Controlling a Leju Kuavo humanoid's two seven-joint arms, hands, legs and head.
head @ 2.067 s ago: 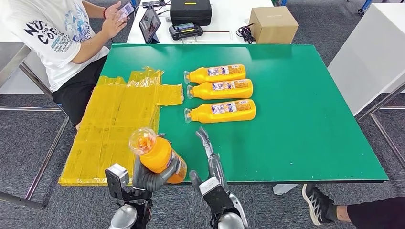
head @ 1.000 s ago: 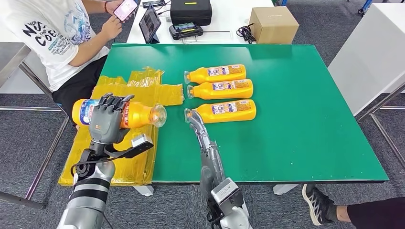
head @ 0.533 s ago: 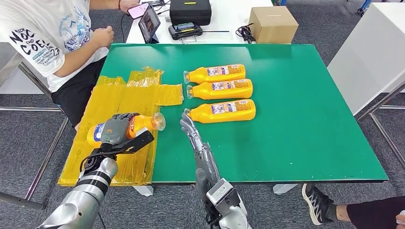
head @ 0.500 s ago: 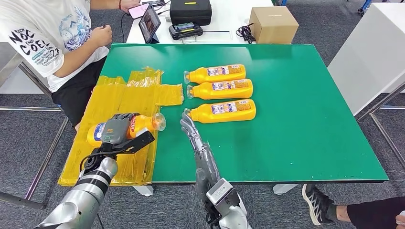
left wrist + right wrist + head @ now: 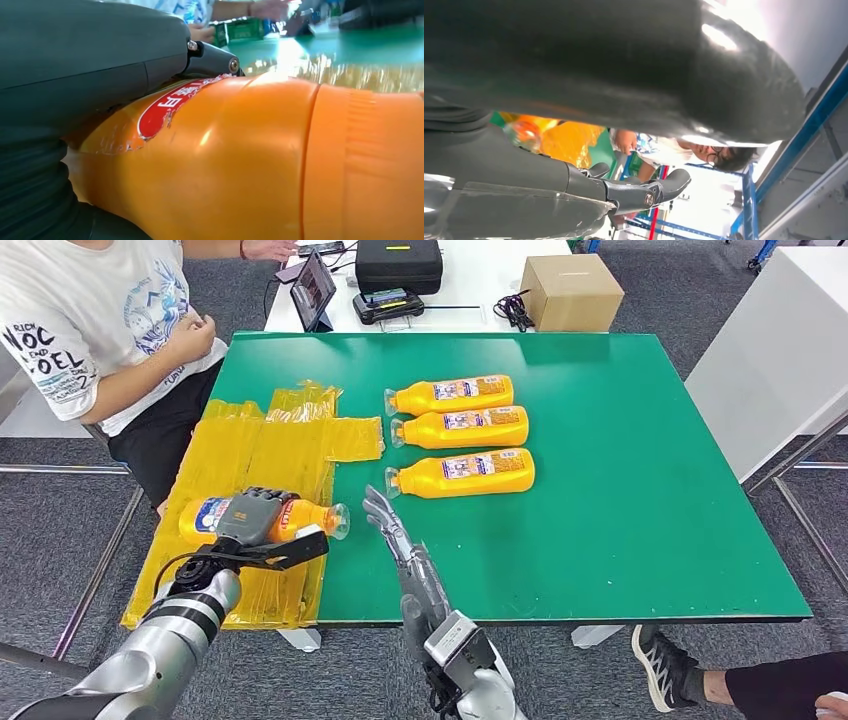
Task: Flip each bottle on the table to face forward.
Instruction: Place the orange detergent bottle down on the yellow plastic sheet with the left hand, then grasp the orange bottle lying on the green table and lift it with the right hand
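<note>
Orange plastic bottle (image 5: 262,519) lies on its side over the crinkled yellow film (image 5: 255,455) at the desk's (image 5: 640,460) near left, cap pointing right; our left hand (image 5: 252,520) wraps its middle. We judge the glossy, rigid, liquid-filled body moderately heavy and slippery, best taken around its broad waist, where the torn label (image 5: 172,102) adds friction. Our right hand (image 5: 400,543), fingers extended and empty, hovers beside the cap. Three matching bottles (image 5: 459,429) lie in a row on the smooth green desk beyond
</note>
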